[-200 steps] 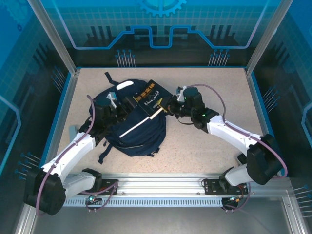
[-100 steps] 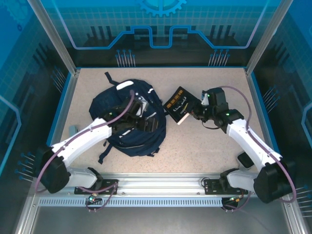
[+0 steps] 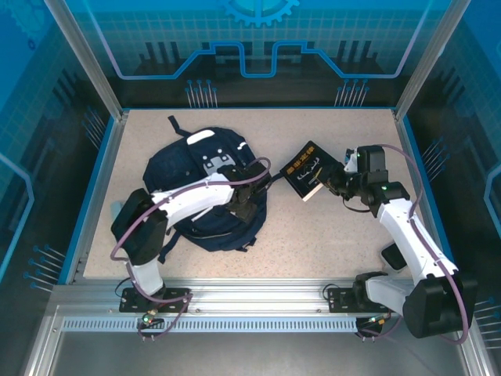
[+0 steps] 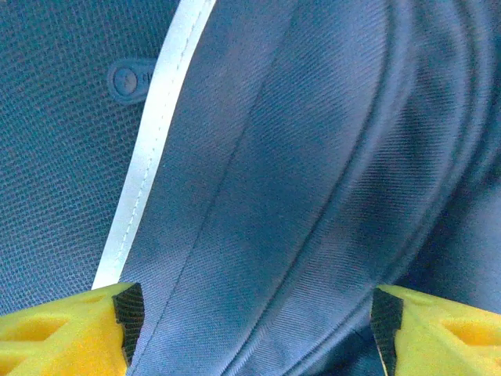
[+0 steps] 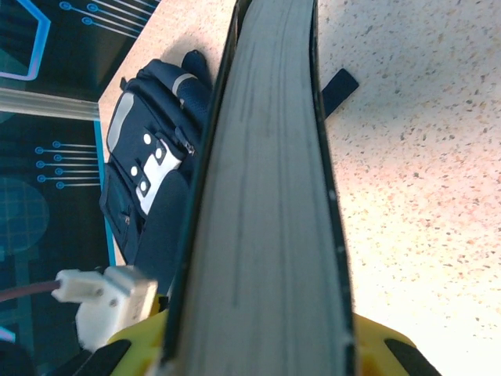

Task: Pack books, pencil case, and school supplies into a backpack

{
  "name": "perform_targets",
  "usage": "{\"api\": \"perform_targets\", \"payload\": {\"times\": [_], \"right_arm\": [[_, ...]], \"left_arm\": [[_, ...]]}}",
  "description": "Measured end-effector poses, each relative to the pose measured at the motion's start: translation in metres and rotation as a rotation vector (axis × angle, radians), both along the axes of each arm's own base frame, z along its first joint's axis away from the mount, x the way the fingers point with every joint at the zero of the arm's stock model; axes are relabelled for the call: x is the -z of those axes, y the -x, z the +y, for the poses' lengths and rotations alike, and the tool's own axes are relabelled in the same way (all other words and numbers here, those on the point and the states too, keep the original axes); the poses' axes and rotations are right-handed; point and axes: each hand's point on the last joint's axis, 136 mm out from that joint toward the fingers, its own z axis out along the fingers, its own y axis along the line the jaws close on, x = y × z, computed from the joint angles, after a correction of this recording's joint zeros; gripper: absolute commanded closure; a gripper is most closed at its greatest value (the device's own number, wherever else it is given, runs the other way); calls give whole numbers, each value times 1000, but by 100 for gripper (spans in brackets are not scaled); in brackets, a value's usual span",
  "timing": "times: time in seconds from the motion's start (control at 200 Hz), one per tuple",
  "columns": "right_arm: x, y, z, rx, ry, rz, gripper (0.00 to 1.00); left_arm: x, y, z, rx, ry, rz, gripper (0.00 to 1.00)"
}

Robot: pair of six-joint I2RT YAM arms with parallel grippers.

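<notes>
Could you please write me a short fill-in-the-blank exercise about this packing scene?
1. The right gripper is ___ on the black book.
2. The left gripper is ___, just above the backpack.
3. In the left wrist view, a ___ stripe runs down the backpack's navy fabric.
Missing words: shut; open; white.
</notes>
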Motion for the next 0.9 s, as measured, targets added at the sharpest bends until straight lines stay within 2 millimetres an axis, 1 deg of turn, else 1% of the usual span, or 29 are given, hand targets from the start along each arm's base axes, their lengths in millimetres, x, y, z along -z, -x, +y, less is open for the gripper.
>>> {"api": "perform_targets", "payload": {"times": [0.095,0.245,0.335,0.435,0.52,0.595,0.625,0.755,0.805,0.9], "right_arm": [[-1,1,1,-9,-5,-3,92],[0,4,1,-8,-6,-3,92],[1,4,1,-8,-6,-2,91],[1,5,1,-13,-5,-2,92],[1,6,2,-22,-2,-2,92],[2,7,2,-33,4,-3,92],[2,8,3,-38,4,-3,92],[2,10,5,-59,3,-4,92],[2,10,5,-65,5,-6,91],[2,12,6,-78,7,-8,91]], "left_arm": [[7,-2,3,-15,-49,10,30],[8,-10,2,-24,-89,2,39],[9,-11,5,-29,-108,-6,45],[9,-12,6,-35,-116,-10,56],[10,-11,4,-36,-118,-14,68],[9,-10,4,-40,-125,-23,76],[7,-11,4,-38,-132,-28,80],[-7,-18,6,-40,-155,-70,89],[-17,-23,6,-39,-155,-104,93],[-41,-29,8,-30,-148,-167,95]]}}
